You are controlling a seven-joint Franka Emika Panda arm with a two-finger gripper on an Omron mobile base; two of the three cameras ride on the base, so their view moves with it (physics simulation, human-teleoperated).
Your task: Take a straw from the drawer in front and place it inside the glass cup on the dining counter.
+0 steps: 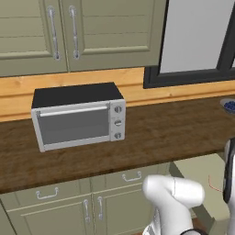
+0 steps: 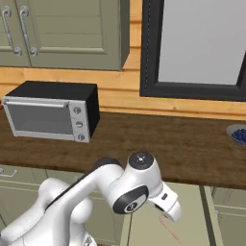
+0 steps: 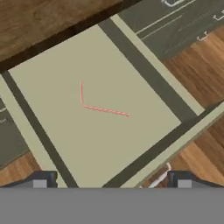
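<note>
The drawer stands pulled out below the dark wood worktop, its pale olive floor bare apart from the straw. The straw is thin and reddish-pink, lies flat near the middle of the drawer, and looks bent into an L. It also shows as a fine red line in the drawer in both base views. My gripper hangs above the drawer's near edge and points down into it. Its jaws are open and nothing is between them. The glass cup and the dining counter are out of view.
A silver toaster oven with a black top stands on the worktop to the left. A bowl of blue things sits at the worktop's right end. A dark-framed window and wall cabinets hang above. Green cabinet doors flank the drawer.
</note>
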